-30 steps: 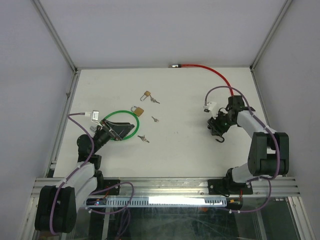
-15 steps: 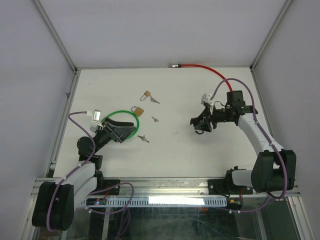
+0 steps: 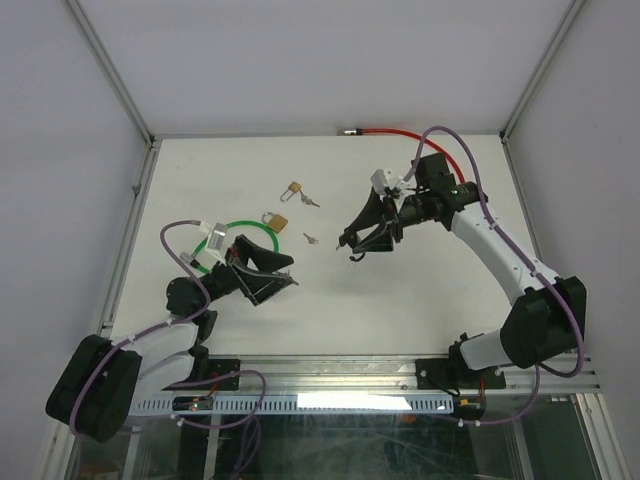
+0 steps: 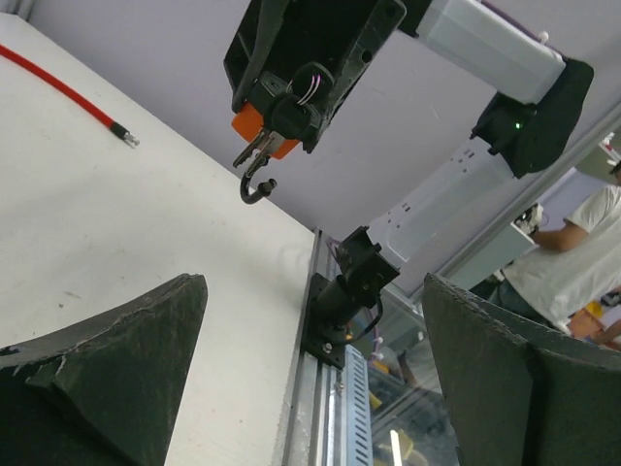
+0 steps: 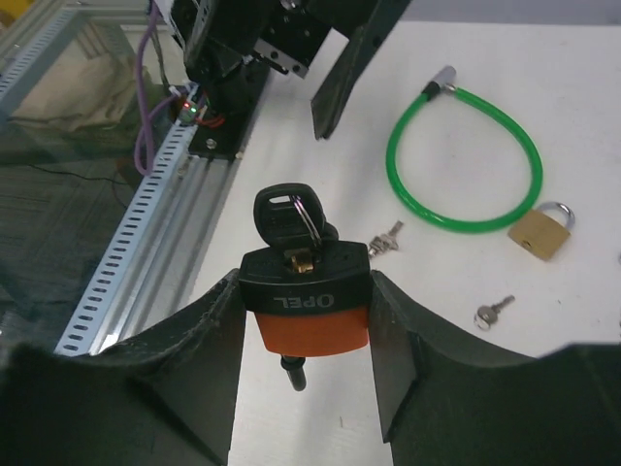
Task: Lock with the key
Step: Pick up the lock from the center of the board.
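Noted R tool (image 3: 358, 240) clamped on orange padlock (image 5: 306, 309), held up off the surface (image 3: 420, 290). Found black-headed key (image 5: 284, 216) seated in padlock body, just past R fingertips. Saw shackle (image 4: 254, 186) hooking out below the body. Logged L tool (image 3: 270, 276) w/ jaws wide apart, gripping nothing, well apart from R tool. Spotted green cable loop (image 5: 391, 165), brass padlock (image 5: 541, 233) and small keys (image 5: 490, 312) beyond R tool, lying on surface.

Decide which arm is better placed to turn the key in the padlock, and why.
Left. The right gripper holds the orange padlock, key sticking out; the left gripper is open, empty and facing it.
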Available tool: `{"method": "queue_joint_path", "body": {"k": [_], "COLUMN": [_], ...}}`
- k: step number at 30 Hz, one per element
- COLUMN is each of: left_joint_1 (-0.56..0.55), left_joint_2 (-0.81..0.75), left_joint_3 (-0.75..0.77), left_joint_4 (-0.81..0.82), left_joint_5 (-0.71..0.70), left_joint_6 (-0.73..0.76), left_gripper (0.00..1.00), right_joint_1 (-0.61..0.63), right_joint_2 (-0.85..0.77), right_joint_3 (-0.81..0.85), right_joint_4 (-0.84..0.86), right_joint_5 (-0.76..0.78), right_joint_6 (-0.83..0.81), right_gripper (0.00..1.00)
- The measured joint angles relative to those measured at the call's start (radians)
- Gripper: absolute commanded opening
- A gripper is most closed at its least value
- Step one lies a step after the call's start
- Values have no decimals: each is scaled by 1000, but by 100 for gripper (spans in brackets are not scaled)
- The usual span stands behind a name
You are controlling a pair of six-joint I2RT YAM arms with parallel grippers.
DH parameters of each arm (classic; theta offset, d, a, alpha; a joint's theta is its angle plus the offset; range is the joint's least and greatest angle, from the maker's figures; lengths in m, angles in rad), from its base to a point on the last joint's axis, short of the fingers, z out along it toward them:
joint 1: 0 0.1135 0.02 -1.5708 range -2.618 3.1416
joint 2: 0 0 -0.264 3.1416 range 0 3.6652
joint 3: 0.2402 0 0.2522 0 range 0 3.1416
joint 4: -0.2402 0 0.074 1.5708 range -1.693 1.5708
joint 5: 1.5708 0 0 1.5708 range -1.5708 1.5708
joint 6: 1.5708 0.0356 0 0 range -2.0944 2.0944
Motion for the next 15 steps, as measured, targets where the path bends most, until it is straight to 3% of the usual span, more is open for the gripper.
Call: {"method": "queue_joint_path", "body": {"k": [6,15], "left_joint_1": [-79,-90], "left_joint_2": [75,260], "left_joint_3": [68,176], "left_joint_4": [40,90], "left_joint_5": [1,80], "left_joint_6": [93,157], "left_gripper": [97,97], "right_joint_1": [51,97], "right_joint_2": [31,40], "right_joint_3": [66,153], "right_joint_4": [-82,-209], "right_joint_5": [-66,-79], "right_joint_6": [-49,-138], "right_gripper": [0,0]}}
